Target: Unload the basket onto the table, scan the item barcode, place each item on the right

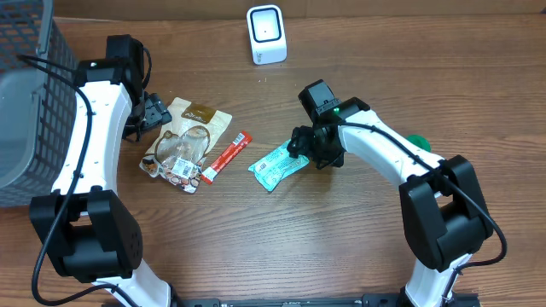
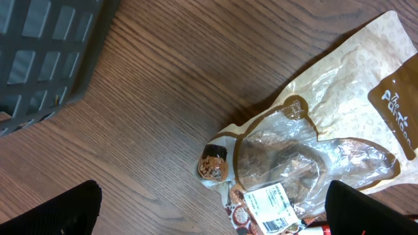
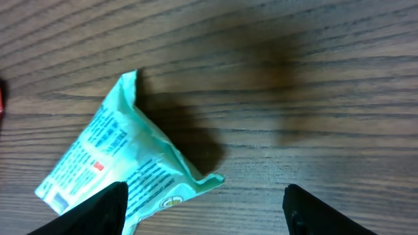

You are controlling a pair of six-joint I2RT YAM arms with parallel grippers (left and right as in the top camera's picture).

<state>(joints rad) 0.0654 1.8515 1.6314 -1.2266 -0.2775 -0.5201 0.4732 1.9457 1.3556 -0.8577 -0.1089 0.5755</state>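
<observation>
At table centre, beside red stick [image 1: 226,156]: teal packet [image 1: 277,165] flat on wood, well apart from white scanner [image 1: 266,34] at far edge. Right gripper [image 1: 300,147] low over one end of packet, fingers spread, one over packet edge, nothing clamped. Left gripper [image 2: 215,212] spread wide above brown snack pouch [image 2: 307,150], holding nothing. Step, by judgement: grasp of packet, not secured. Next: close on edge, lift, turn barcode toward scanner; barcode side not identifiable.
</observation>
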